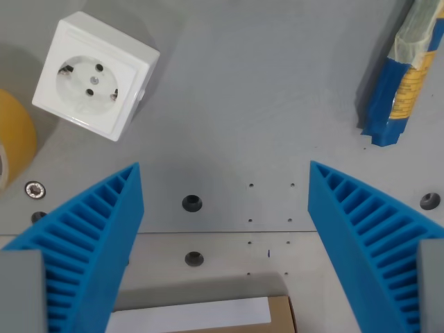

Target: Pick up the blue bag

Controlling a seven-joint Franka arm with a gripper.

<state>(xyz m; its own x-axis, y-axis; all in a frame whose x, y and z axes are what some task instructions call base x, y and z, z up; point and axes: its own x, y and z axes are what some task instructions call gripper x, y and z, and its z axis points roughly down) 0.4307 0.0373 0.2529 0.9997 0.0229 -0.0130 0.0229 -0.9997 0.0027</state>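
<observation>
The blue bag lies at the wrist view's upper right, a narrow blue pack with a yellow label and a clear crinkled top, running out of the frame. My gripper hangs open above the grey table, its two blue ribbed fingers spread wide at the lower left and lower right. Nothing sits between them. The bag is up and to the right of the right finger, apart from it.
A white socket block sits at the upper left. A yellow tape roll is cut off by the left edge. A brown cardboard box with a white label lies at the bottom. Screw holes dot the grey table.
</observation>
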